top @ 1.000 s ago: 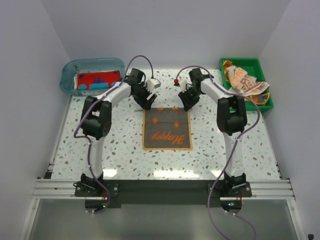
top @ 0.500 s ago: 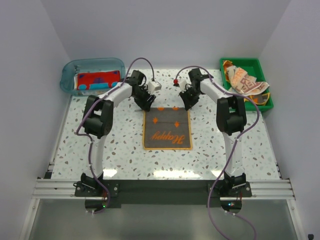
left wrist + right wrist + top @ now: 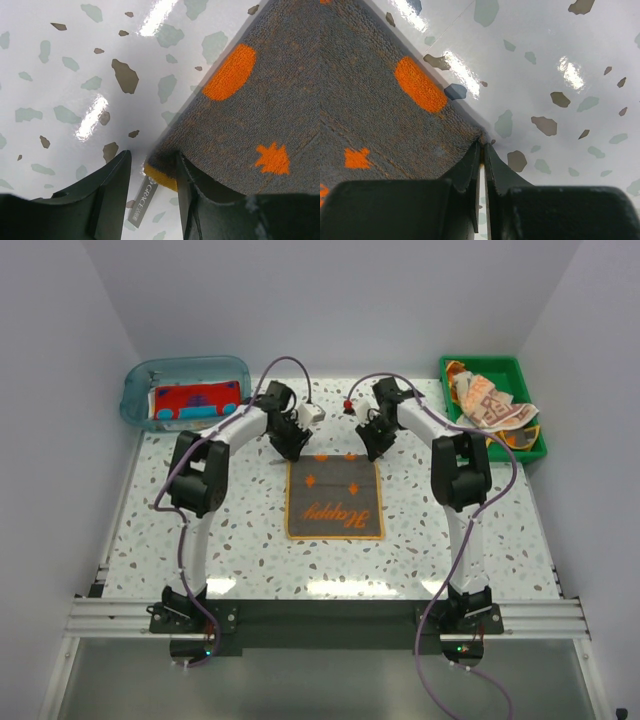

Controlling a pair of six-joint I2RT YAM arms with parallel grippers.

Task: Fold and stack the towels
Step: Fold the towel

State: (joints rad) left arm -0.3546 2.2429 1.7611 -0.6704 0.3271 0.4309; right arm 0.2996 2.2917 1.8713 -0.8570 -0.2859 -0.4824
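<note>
The grey towel [image 3: 335,498] is laid flat at the middle of the counter [image 3: 200,530]. Its far right corner is pinched in the closed right hand [image 3: 483,146]. Its far left corner is straddled by the left hand [image 3: 152,161], jaws apart.

The grey towel [image 3: 335,498] bears orange trim, lettering and leaf marks; around it the table [image 3: 240,530] is white, flecked green-grey and brown.

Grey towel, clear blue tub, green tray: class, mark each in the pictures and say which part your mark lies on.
grey towel [image 3: 335,497], top external view, middle of the cloth.
clear blue tub [image 3: 134,400], top external view, left wall.
green tray [image 3: 485,361], top external view, back rim.
</note>
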